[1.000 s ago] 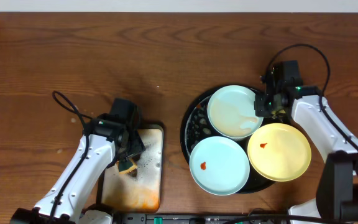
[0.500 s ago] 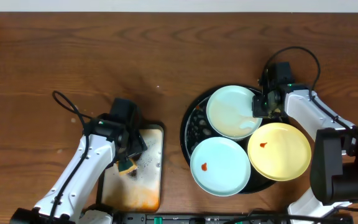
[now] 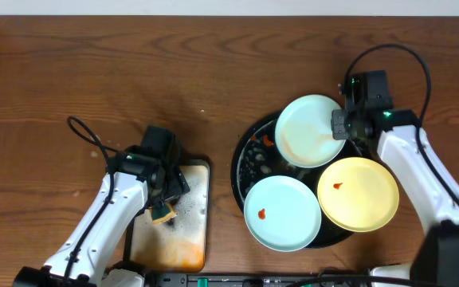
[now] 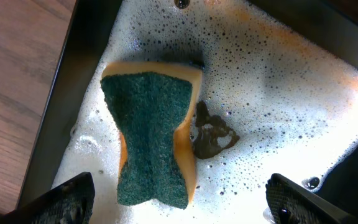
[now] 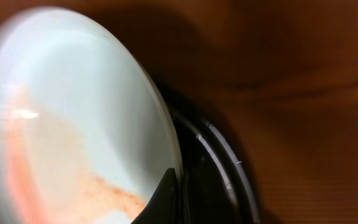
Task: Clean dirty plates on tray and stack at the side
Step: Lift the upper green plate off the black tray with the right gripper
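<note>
The round black tray [image 3: 240, 163] holds a mint-blue plate [image 3: 281, 214] with a red spot and a pale yellow plate [image 3: 358, 194] with a red spot. A second mint-blue plate [image 3: 309, 131], smeared orange, is tilted up over the tray's far side. My right gripper [image 3: 339, 127] is shut on its right rim. In the right wrist view that plate [image 5: 73, 106] fills the left, a dark finger [image 5: 163, 199] presses its edge, and the tray's rim [image 5: 232, 180] lies beneath. My left gripper [image 4: 179, 208] hangs open over the sponge [image 4: 151, 137].
The green-topped sponge [image 3: 163, 213] lies in a rectangular metal tray [image 3: 191, 235] full of suds and orange stains, left of the black tray. A brown scrap [image 4: 213, 134] sits beside the sponge. A black cable [image 3: 82, 131] loops above my left arm.
My right gripper closed on the far mint-blue plate's rim and lifted it, tilting it up and toward the back right. My left gripper's jaws widened; the left arm stayed put.
</note>
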Motion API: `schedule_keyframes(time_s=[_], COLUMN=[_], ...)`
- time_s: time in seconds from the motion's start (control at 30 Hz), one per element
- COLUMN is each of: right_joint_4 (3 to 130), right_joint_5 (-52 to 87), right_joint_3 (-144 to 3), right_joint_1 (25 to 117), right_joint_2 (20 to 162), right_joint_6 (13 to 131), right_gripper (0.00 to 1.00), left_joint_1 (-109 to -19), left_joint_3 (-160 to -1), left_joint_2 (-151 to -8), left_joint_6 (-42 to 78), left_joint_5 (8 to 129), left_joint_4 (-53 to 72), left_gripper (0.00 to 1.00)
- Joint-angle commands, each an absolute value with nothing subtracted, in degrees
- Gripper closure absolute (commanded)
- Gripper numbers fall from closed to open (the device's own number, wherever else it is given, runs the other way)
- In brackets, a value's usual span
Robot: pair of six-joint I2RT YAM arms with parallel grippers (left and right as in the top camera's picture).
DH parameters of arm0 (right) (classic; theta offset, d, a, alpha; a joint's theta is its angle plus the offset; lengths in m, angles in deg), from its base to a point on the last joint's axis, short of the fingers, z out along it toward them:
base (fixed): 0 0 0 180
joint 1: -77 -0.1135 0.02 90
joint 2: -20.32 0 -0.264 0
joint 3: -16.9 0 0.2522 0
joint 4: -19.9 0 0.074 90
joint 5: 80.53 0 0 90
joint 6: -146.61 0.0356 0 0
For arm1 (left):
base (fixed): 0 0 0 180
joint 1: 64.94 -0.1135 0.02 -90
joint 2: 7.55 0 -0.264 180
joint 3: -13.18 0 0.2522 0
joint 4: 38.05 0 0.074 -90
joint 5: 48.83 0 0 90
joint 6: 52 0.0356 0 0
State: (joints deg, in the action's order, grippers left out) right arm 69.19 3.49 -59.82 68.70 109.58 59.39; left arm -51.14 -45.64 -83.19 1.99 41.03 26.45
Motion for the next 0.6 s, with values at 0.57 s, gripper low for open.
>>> schedule_keyframes(time_s=[0.57], right_joint_4=[70.1], right_joint_5=[-48.0], right_joint_3=[-60.9], right_joint_1=[42.3], right_joint_2=[100.2], right_joint_6=[50.0], right_gripper=[0.99], left_joint_1=[-51.4], left_joint_3=[-45.6], left_joint_2=[-83.5], left_joint_6=[2.1], left_joint_5=[40.7], left_joint_4=[26.6], left_gripper=[0.10])
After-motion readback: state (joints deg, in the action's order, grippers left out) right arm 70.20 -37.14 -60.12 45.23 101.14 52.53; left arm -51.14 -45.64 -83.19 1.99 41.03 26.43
